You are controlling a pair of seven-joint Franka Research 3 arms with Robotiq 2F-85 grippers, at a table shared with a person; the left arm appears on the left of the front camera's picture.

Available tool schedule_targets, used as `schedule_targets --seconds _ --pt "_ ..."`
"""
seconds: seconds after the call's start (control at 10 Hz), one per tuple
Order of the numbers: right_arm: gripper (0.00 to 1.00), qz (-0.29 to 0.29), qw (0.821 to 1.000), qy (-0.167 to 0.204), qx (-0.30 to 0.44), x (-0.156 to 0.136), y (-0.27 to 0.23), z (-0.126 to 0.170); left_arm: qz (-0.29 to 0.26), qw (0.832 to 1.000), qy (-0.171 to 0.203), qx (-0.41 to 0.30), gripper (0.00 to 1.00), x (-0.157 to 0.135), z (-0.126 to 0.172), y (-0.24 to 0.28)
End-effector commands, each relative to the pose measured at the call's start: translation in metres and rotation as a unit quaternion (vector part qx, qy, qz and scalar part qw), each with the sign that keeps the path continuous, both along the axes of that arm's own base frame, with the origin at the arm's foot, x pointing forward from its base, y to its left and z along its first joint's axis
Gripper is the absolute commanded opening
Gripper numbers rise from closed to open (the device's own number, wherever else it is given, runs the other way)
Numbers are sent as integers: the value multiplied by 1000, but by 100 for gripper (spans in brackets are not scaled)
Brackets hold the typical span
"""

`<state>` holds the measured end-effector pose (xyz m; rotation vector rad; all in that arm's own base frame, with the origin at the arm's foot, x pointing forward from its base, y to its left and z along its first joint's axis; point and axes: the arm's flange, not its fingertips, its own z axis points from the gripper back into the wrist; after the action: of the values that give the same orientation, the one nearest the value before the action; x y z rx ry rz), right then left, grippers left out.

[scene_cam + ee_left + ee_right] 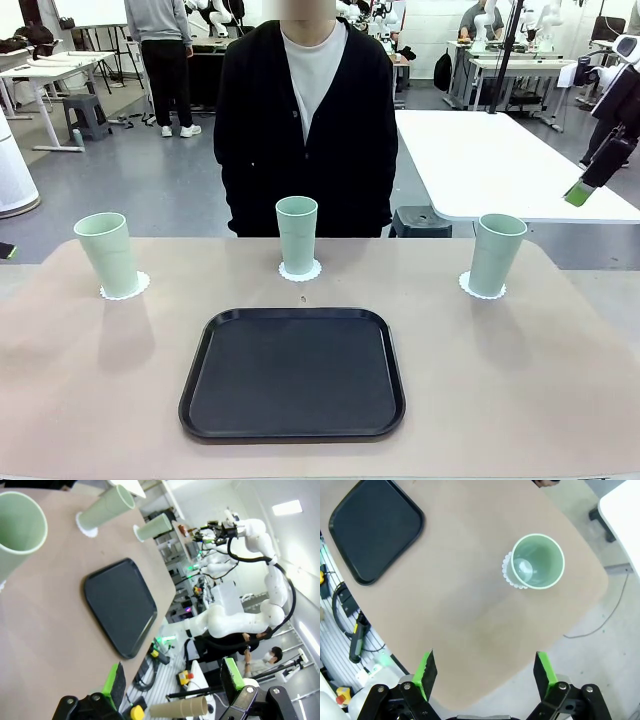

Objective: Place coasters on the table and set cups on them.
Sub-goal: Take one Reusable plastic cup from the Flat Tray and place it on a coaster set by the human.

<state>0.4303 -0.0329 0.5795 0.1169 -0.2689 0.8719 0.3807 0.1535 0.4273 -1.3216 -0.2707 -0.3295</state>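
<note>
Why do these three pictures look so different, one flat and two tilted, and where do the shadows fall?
Front view: level and evenly lit; each cup casts a soft shadow toward the camera on the table.
Left wrist view: rolled sideways, wide-angle stretch, and a ceiling light glares white.
Right wrist view: looks straight down, with a bright sheen inside the cup.

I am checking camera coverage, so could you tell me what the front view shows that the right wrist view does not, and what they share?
Front view: the person standing at the far side, and all three cups, including the left cup and middle cup, each on a coaster. Right wrist view: the open right gripper looking down into the right cup. Both: that cup on its coaster, the black tray and the table.
</note>
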Motion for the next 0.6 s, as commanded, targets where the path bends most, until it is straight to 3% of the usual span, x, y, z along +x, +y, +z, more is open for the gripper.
schedule_targets --seconds 0.0,0.1,0.2,0.5 --pt "100 6 1000 -4 -11 -4 -1 -3 8 1000 -2 -3 100 0 2 0" --pt "100 0 1000 0 0 0 0 0 8 1000 -2 -3 100 0 2 0" --pt "100 -230 971 53 38 -9 -11 -1 8 1000 -2 -3 100 0 2 0" --pt "100 -262 950 157 63 -24 8 -54 8 1000 -2 -3 100 0 2 0"
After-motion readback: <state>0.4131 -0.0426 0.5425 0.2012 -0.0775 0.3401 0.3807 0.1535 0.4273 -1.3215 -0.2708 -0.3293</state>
